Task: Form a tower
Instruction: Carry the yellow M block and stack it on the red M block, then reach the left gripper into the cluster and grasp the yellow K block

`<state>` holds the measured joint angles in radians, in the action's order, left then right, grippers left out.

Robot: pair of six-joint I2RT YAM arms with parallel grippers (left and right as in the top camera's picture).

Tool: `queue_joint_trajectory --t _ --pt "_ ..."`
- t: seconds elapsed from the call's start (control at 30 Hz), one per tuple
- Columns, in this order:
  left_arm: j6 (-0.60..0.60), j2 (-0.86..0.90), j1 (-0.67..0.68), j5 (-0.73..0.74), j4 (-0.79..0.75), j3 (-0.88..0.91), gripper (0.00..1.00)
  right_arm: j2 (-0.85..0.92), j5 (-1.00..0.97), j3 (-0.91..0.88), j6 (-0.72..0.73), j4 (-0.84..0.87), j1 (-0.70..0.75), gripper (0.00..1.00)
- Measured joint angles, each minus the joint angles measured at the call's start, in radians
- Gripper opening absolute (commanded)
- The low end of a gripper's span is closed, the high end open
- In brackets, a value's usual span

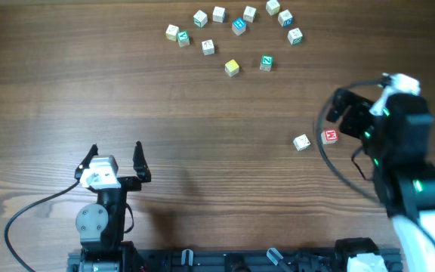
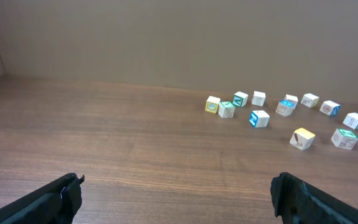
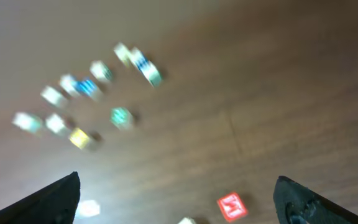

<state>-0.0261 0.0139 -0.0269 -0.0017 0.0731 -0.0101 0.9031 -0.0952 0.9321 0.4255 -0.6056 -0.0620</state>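
Observation:
No tower shows in any view. A red-topped cube [image 1: 329, 137] lies on the table beside a pale cube [image 1: 301, 142]. My right gripper [image 1: 338, 113] hovers just above and to the right of them, open and holding nothing. The blurred right wrist view has the red cube [image 3: 232, 206] low between the wide-apart fingers of the right gripper [image 3: 176, 186], with pale cubes [image 3: 89, 208] further left. My left gripper [image 1: 115, 149] stands open and empty near the front left, far from every cube. It faces bare table with cubes beyond in the left wrist view [image 2: 176, 183].
Several loose cubes form an arc at the back centre [image 1: 239, 26], pale with teal, blue or green faces. One yellow cube [image 1: 232, 68] sits in front of them. A black cable [image 1: 29, 215] trails from the left arm's wrist.

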Motion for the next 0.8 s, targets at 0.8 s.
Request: queue_joint_trajectory --t 0.8 --pt "-0.190 1.060 0.097 0.446 0.407 -1.142 1.00 -0.325 -0.042 0.001 0.247 -0.143 0.000 1.00"
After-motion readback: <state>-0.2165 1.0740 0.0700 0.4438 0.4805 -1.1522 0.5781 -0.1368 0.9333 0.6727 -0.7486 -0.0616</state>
